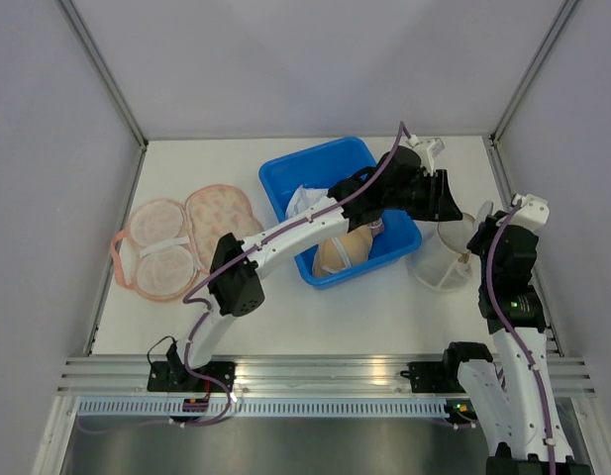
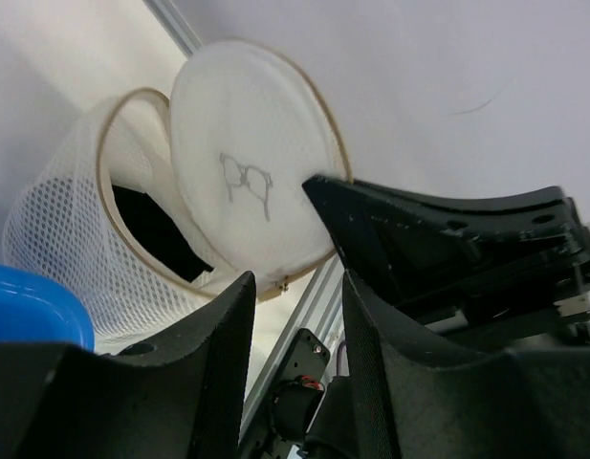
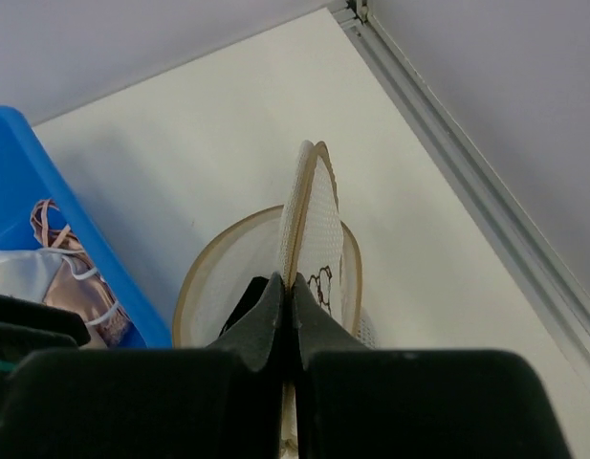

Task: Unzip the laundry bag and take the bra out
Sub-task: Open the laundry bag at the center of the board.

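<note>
The white mesh laundry bag (image 1: 439,265) stands right of the blue bin, its round lid (image 2: 251,172) flipped upright and its tan zip rim undone. A dark garment (image 2: 156,229), likely the bra, lies inside the bag and also shows in the right wrist view (image 3: 242,298). My right gripper (image 3: 293,282) is shut on the edge of the lid (image 3: 318,220), holding it up. Just left of the bag's mouth, my left gripper (image 2: 295,287) hovers open with nothing between its fingers. From above, the left gripper (image 1: 449,195) is over the bin's right end and the right gripper (image 1: 480,230) at the bag.
A blue bin (image 1: 285,173) with pale and tan garments sits mid-table under the left arm. A pink two-cup padded item (image 1: 181,237) lies at the left. Metal frame rails (image 1: 518,213) border the table close behind the bag.
</note>
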You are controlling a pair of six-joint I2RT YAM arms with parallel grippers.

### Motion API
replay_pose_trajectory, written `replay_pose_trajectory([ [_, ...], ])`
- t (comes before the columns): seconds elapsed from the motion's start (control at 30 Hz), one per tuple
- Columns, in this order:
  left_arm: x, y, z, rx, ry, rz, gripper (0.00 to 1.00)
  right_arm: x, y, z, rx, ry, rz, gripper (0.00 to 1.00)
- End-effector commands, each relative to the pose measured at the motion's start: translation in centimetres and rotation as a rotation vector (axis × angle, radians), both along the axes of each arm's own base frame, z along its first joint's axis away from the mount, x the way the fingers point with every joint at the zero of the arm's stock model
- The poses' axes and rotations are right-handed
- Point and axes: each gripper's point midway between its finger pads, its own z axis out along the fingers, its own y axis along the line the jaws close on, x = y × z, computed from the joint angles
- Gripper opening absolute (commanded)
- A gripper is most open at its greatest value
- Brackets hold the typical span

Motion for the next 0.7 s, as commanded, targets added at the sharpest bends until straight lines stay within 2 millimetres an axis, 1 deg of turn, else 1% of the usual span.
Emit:
replay_pose_trajectory([
  [0.0, 1.2, 0.6, 0.7, -0.002, -0.063, -0.004, 0.48, -0.8, 0.0, 0.3, 0.032, -0.014, -0.017, 0.0],
  [0.03, 1.4, 0.6, 0.2, 0.008, -0.067, -0.008, 0.48, -1.0, -0.4, 0.3, 0.028, -0.005, -0.038, 0.0],
  [0.07, 1.3, 0.7, -0.3, 0.015, -0.063, -0.021, 0.48, -1.2, -0.8, -0.1, 0.025, 0.021, -0.065, 0.0],
  [0.1, 1.3, 0.8, -0.7, 0.022, -0.06, -0.031, 0.48, -1.7, -2.1, 0.0, 0.007, 0.031, -0.141, 0.0],
  [0.17, 0.9, 0.9, -1.8, 0.037, -0.037, -0.052, 0.49, -2.1, -3.5, -0.4, -0.016, 0.051, -0.226, 0.0],
  [0.23, 0.1, 0.9, -2.1, 0.032, -0.019, -0.088, 0.5, -2.8, -5.2, -0.6, -0.05, 0.066, -0.331, 0.0],
  [0.27, -0.1, 0.9, -2.5, 0.037, -0.013, -0.099, 0.5, -2.6, -5.4, -0.4, -0.055, 0.053, -0.34, 0.0],
  [0.33, -0.5, 1.1, -3.1, 0.048, -0.008, -0.113, 0.51, -2.4, -5.7, -0.3, -0.054, 0.036, -0.359, 0.0],
  [0.5, -0.8, 1.3, -2.3, 0.039, -0.061, -0.155, 0.54, -1.9, -5.9, 0.7, -0.057, 0.002, -0.368, 0.01],
  [0.57, -0.5, 1.2, -1.6, 0.026, -0.08, -0.15, 0.56, -1.2, -5.0, 1.6, -0.064, -0.056, -0.299, 0.0],
  [0.6, -0.3, 1.0, -1.9, 0.029, -0.082, -0.147, 0.56, -0.7, -4.5, 1.9, -0.07, -0.081, -0.255, 0.01],
  [0.63, 0.0, 0.8, -1.4, 0.017, -0.092, -0.145, 0.56, -0.5, -3.8, 2.5, -0.074, -0.121, -0.205, 0.0],
  [0.67, 0.1, 0.6, -1.4, 0.015, -0.094, -0.143, 0.56, 0.0, -3.2, 2.6, -0.077, -0.143, -0.165, 0.01],
])
